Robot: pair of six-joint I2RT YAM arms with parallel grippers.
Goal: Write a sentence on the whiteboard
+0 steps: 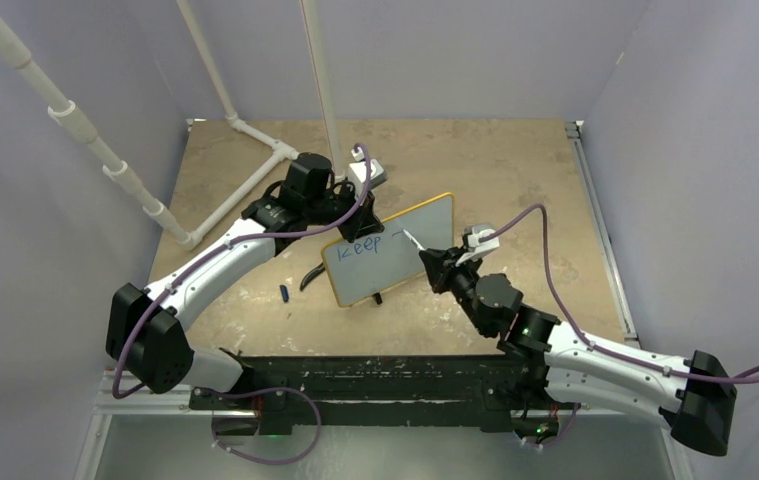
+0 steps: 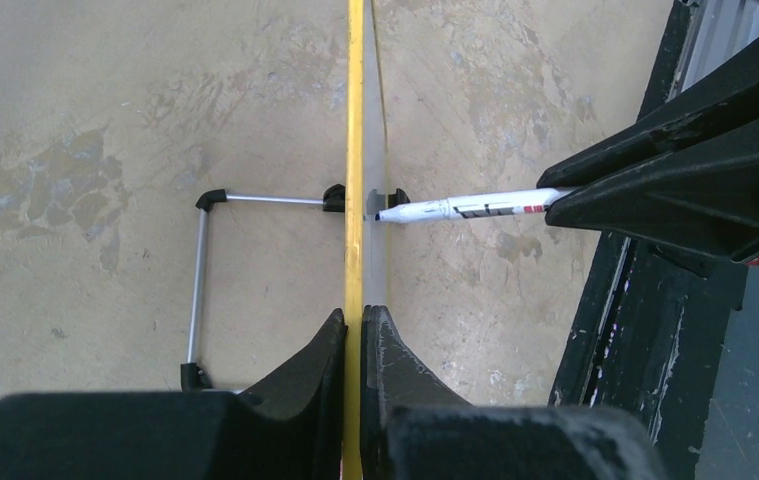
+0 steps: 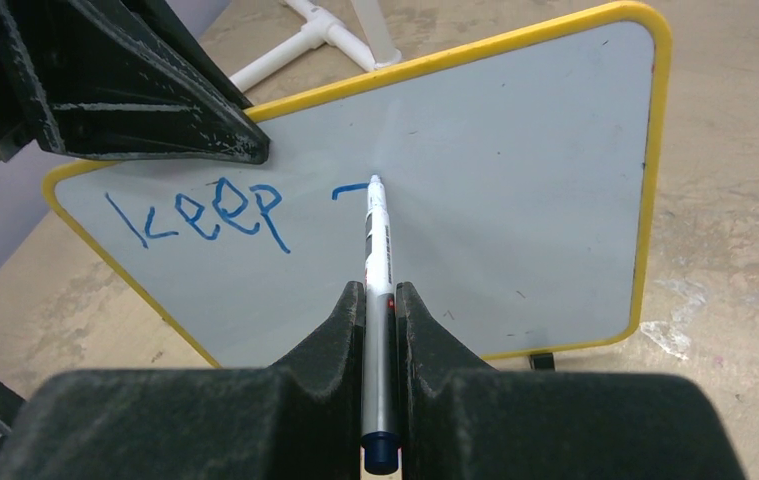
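Observation:
The whiteboard [image 1: 410, 260] with a yellow frame stands tilted on the table. It also shows in the right wrist view [image 3: 515, 200] and edge-on in the left wrist view [image 2: 355, 150]. Blue lettering "keep" [image 3: 205, 213] and one short blue stroke [image 3: 349, 189] are on it; the word also shows from above [image 1: 356, 248]. My left gripper [image 2: 359, 320] is shut on the board's top edge. My right gripper [image 3: 380, 295] is shut on a white marker [image 3: 376, 230] whose tip touches the board at the end of the stroke. The marker shows in the left wrist view [image 2: 465, 208] too.
A small blue marker cap [image 1: 284, 293] lies on the table left of the board. The board's wire stand [image 2: 198, 290] rests behind it. White pipe frames [image 1: 255, 170] stand at the back left. A black rail [image 1: 375, 375] runs along the near edge.

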